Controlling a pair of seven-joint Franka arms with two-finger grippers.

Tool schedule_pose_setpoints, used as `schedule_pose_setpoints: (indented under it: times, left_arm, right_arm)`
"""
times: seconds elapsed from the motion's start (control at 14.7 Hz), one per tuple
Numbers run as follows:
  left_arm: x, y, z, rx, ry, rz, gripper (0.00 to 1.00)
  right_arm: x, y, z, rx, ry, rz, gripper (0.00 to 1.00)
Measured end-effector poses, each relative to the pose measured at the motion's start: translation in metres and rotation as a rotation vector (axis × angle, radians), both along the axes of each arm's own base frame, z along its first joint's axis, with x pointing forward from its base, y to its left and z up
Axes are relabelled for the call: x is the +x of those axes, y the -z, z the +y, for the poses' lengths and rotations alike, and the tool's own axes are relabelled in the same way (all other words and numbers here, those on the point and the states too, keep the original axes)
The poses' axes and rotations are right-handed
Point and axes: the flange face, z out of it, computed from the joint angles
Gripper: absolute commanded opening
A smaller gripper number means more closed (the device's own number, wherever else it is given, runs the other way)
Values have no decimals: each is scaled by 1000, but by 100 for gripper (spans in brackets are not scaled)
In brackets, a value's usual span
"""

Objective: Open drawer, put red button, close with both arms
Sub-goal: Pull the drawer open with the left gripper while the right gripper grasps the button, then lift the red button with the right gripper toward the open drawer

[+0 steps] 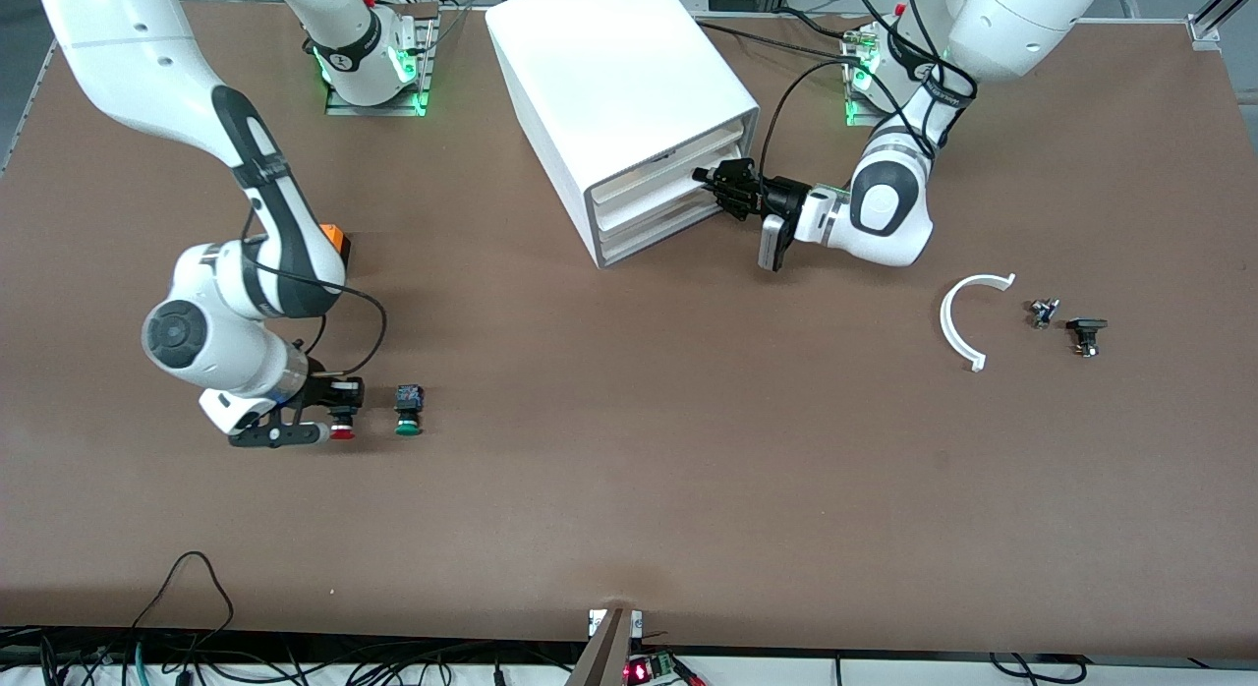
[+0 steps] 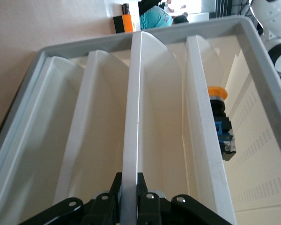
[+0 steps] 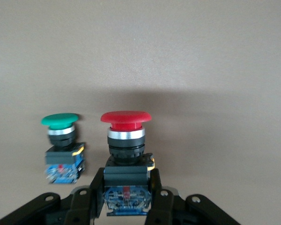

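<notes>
The white cabinet (image 1: 609, 86) stands at the table's middle, close to the arms' bases. My left gripper (image 1: 722, 185) is at its drawer fronts, shut on the thin front lip of the middle drawer (image 1: 654, 202). In the left wrist view the fingers (image 2: 116, 187) pinch that white lip (image 2: 131, 117). My right gripper (image 1: 339, 411) is low at the table toward the right arm's end, shut on the black body of the red button (image 1: 341, 430). In the right wrist view its red cap (image 3: 126, 117) sticks out past the gripper (image 3: 126, 187).
A green-capped button (image 1: 409, 411) (image 3: 61, 121) lies beside the red one. An orange box (image 1: 336, 239) is partly hidden by the right arm. An orange-capped button (image 2: 218, 93) sits in a neighbouring drawer. A white curved piece (image 1: 968, 317) and small parts (image 1: 1086, 334) lie toward the left arm's end.
</notes>
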Motion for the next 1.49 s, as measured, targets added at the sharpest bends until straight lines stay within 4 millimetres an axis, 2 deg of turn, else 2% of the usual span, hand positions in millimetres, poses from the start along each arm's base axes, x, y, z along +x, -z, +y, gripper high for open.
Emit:
schedule_pose_setpoints:
  times: [0.2,0.61,0.75,0.88,1.15,1.22,1.36,1.49]
  left_arm:
    - [23,-7,18,26,-17,10,0]
    - [101,-42,66,159,35,15,0]
    - [120,-47,80,175,51,19,0]
    - [132,-44,92,182,57,21,0]
    - [137,-36,97,180,73,26,0]
    - [138,-36,98,184,79,21,99]
    - [142,-39,102,202,94,6,100]
    - [152,-45,118,225,94,-14,100]
  right_arm:
    - [6,-51,13,-1,49,54,0]
    - [3,-133,74,18,188,134,0]
    - [-2,-157,104,33,266,145,0]
    - [-11,-176,139,52,350,150,0]
    - [-35,-189,207,49,477,161,0]
    - [-40,-194,222,50,503,156,0]
    - [-50,-209,250,59,558,141,0]
    - [-64,-218,279,62,615,135,0]
